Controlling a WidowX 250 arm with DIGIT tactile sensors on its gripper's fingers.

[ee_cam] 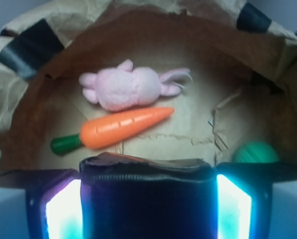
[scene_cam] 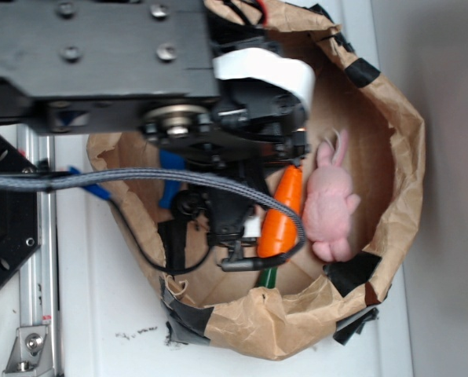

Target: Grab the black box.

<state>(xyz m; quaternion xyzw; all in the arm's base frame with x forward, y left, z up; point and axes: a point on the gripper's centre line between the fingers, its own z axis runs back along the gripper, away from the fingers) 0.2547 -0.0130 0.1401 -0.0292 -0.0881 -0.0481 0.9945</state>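
Note:
The black box (ee_cam: 148, 204) fills the gap between my two glowing finger pads (ee_cam: 64, 211) in the wrist view, its crumpled upper edge just in front of them. Both pads press against its sides, so my gripper (ee_cam: 148, 172) is shut on it. In the exterior view my gripper (scene_cam: 232, 236) reaches down inside the brown paper bag (scene_cam: 391, 141), right beside the orange carrot (scene_cam: 281, 216). There the arm hides the box. I cannot tell whether the box rests on the bag's floor or hangs above it.
Beyond the box lie the orange carrot (ee_cam: 121, 127) with its green stem and a pink plush rabbit (ee_cam: 128, 88). A green ball (ee_cam: 255, 152) sits to the right. The bag's walls (ee_cam: 153, 30), patched with black tape, ring everything. A black metal plate (scene_cam: 6, 228) lies outside the bag.

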